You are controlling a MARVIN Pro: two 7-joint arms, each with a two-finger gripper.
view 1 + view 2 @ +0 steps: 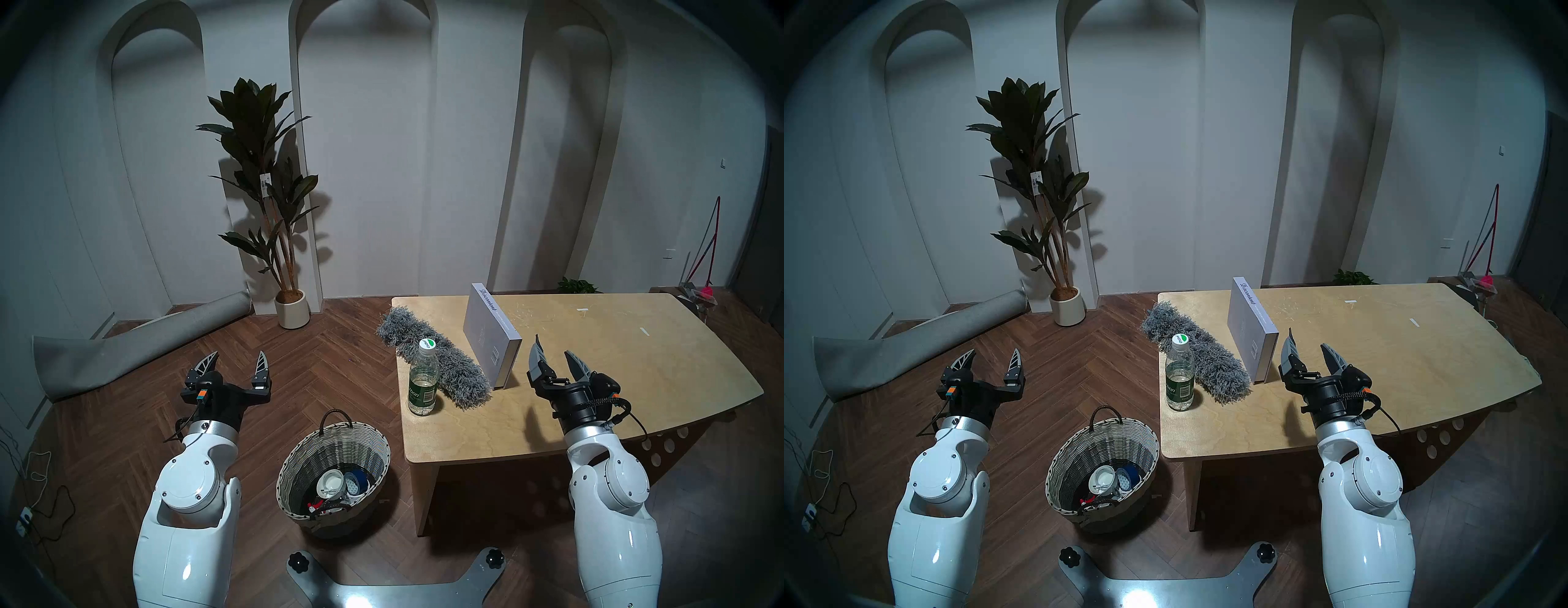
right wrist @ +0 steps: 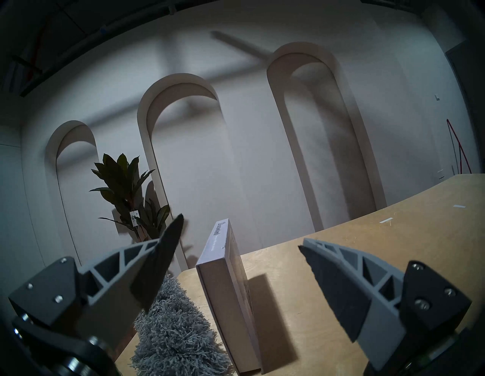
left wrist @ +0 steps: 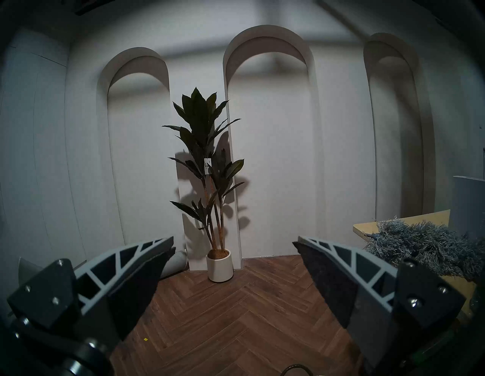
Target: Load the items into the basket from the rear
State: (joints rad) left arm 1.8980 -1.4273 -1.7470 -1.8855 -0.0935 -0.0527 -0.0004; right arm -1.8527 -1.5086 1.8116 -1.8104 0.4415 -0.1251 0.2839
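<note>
On the wooden table stands a grey-lavender book upright on its edge. A shaggy grey duster head lies to the book's left. A clear bottle with a green label stands at the table's near left corner. The wicker basket sits on the floor left of the table, with small things inside. My right gripper hovers open just right of the book's near end. My left gripper hangs open and empty over the floor, left of the table.
A potted plant in a white pot stands by the back wall. A rolled grey rug lies on the floor at left. Cables trail at the far left. My base plate is just on the near side of the basket.
</note>
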